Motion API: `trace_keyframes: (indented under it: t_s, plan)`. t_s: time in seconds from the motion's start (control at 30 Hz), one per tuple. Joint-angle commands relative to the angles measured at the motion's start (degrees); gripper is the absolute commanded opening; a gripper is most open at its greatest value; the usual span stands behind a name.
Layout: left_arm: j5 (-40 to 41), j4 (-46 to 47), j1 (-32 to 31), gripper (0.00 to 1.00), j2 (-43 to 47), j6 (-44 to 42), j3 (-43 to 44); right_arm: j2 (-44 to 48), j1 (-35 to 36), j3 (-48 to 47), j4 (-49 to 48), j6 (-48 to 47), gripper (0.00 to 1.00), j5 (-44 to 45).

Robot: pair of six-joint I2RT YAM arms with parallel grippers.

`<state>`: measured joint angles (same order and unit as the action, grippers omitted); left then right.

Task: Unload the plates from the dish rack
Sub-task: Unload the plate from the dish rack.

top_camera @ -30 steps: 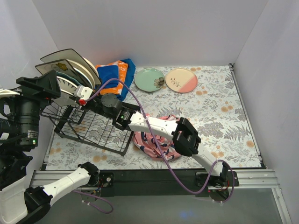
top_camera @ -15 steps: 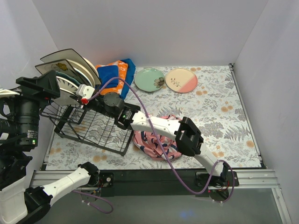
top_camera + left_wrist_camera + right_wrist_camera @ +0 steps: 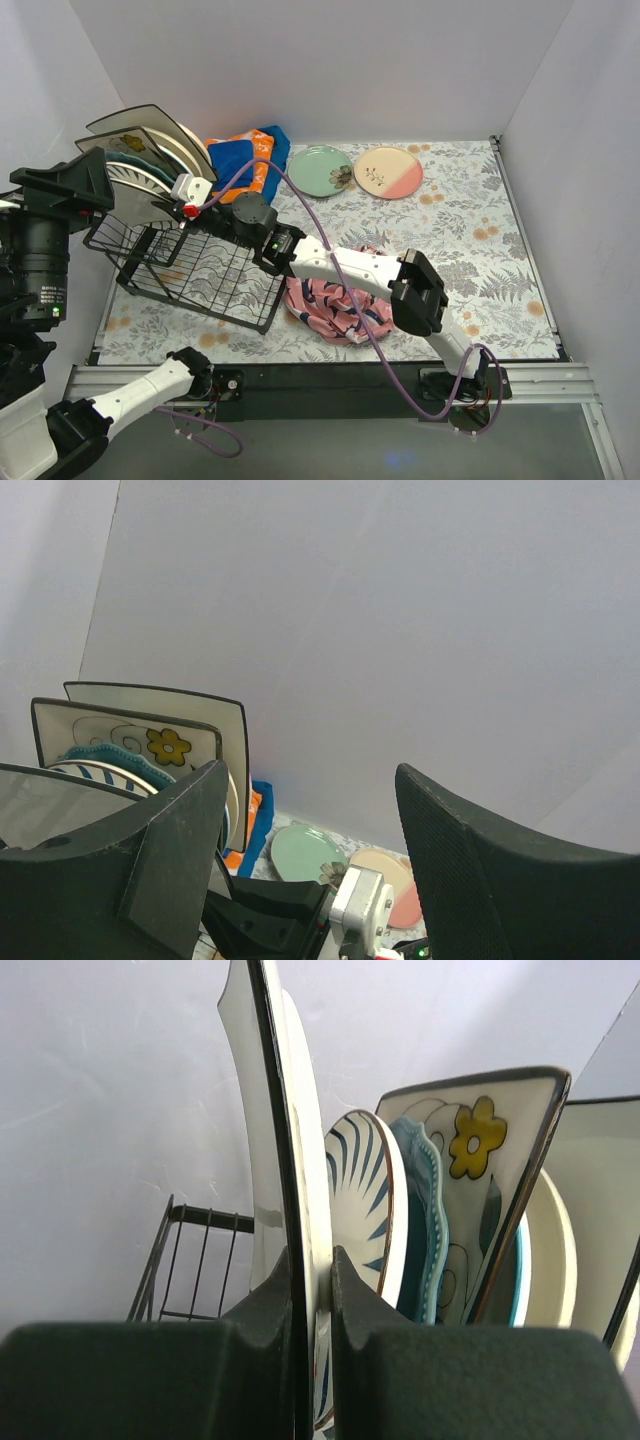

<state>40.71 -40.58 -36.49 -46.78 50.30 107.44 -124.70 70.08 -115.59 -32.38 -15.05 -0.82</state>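
The black wire dish rack [image 3: 190, 265] stands at the left side of the floral tabletop [image 3: 480, 260], its grid base bare at the near end; the plates [image 3: 150, 150] stand upright, packed into the slots at the rack's far end. The right gripper [image 3: 312, 1270] reaches to that far end of the rack, its jaws nearly closed and pinching the rim of a pale plate [image 3: 265, 1080] with a dark edge, seen edge-on. Beside it in the rack stand a blue-striped plate [image 3: 365, 1190] in cream, a teal plate [image 3: 420, 1230] with a scalloped rim, and a square plate [image 3: 480, 1200] in cream with a yellow flower. The left gripper [image 3: 308, 780] hangs above the rack's left side, jaws wide apart, holding nothing. Right of the rack and farther back, a mint green plate [image 3: 320, 170] and a cream-and-pink plate [image 3: 388, 172] lie flat, just beside each other; folded blue-orange cloths [image 3: 250, 155] lie just behind the rack; a pink patterned cloth [image 3: 330, 305] lies crumpled to the rack's right.
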Motion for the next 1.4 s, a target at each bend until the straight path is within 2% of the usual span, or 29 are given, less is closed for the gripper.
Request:
trace_keyframes:
  t_s: [0.0, 0.2, 0.37, 0.6, 0.83, 1.07, 1.37]
  plan:
    - [-1.3, -1.6, 0.2, 0.66, -1.6, -0.5, 1.9, 9.4, -0.3, -1.5, -18.5, 2.1, 0.01, -1.5]
    - [-1.7, -2.0, 0.2, 0.66, -1.6, -0.5, 3.4, 10.2, -0.3, -0.9, -18.8, 2.9, 0.01, -2.0]
    - [-6.7, -2.0, 0.2, 0.66, -1.5, 0.5, 5.1, 11.5, -0.3, 0.1, -19.4, 3.8, 0.01, -2.0]
    - [-8.3, -3.5, 0.2, 0.66, -2.8, 1.4, 7.1, 13.1, -0.3, 0.3, -19.4, 4.4, 0.01, -2.4]
    - [-13.8, -1.3, 0.2, 0.66, -1.5, 2.3, 7.3, 15.2, -0.4, 1.8, -19.5, 4.1, 0.01, -1.7]
    - [-16.0, -2.5, 0.2, 0.66, -2.3, 3.0, 8.6, 17.4, -0.7, 2.1, -18.8, 4.0, 0.01, -1.5]
    - [-22.8, -2.7, 0.2, 0.66, -2.3, 5.0, 11.5, 21.1, -2.9, 3.4, -17.4, 4.1, 0.01, -0.1]
